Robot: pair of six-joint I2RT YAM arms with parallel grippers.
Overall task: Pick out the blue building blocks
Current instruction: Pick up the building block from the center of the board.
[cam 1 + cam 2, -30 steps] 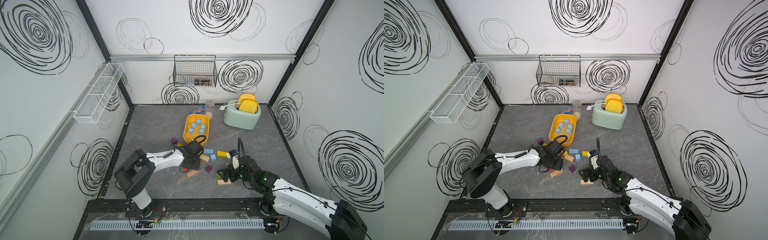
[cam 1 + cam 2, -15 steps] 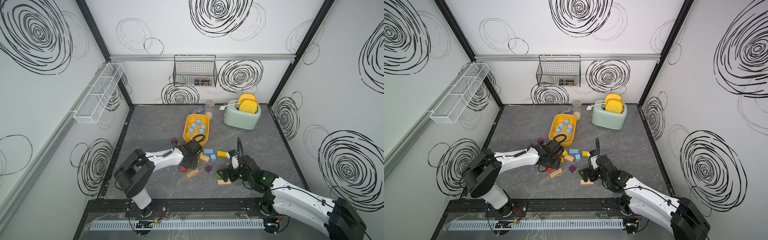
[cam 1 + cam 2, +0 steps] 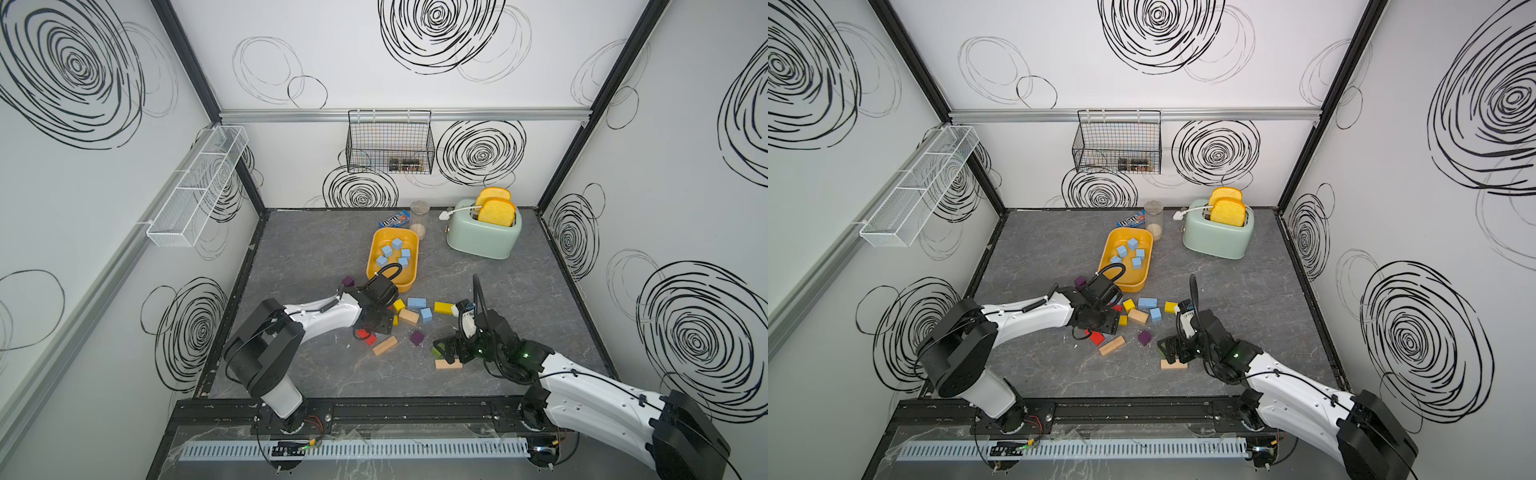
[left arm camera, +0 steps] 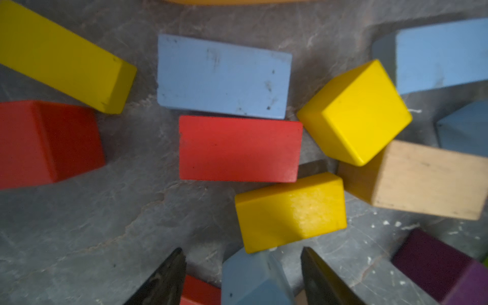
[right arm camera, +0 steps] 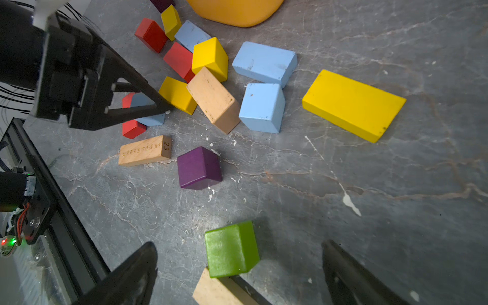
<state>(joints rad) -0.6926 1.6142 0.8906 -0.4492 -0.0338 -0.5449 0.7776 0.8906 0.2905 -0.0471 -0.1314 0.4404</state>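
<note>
Several blue building blocks (image 3: 387, 251) lie in the yellow tray (image 3: 409, 283). A blue brick (image 3: 416, 302) and a blue cube (image 3: 426, 314) rest on the table, seen in both top views and in the right wrist view as the brick (image 5: 264, 63) and the cube (image 5: 261, 107). My left gripper (image 4: 243, 253) is low over the pile. Its jaws straddle another blue block (image 4: 250, 280) with a gap on each side, so it is open. A further blue brick (image 4: 223, 76) lies ahead of it. My right gripper (image 5: 239, 244) is open above a green cube (image 5: 231, 249).
Red, yellow, purple and plain wood blocks are scattered among the blue ones, with a yellow brick (image 3: 444, 308) and a purple cube (image 3: 417, 337) near the right arm. A mint toaster (image 3: 482, 237), a blue candy packet (image 3: 395, 219) and a jar (image 3: 419, 208) stand at the back.
The left gripper has shifted slightly to the left over the pile. The right arm has not moved.
</note>
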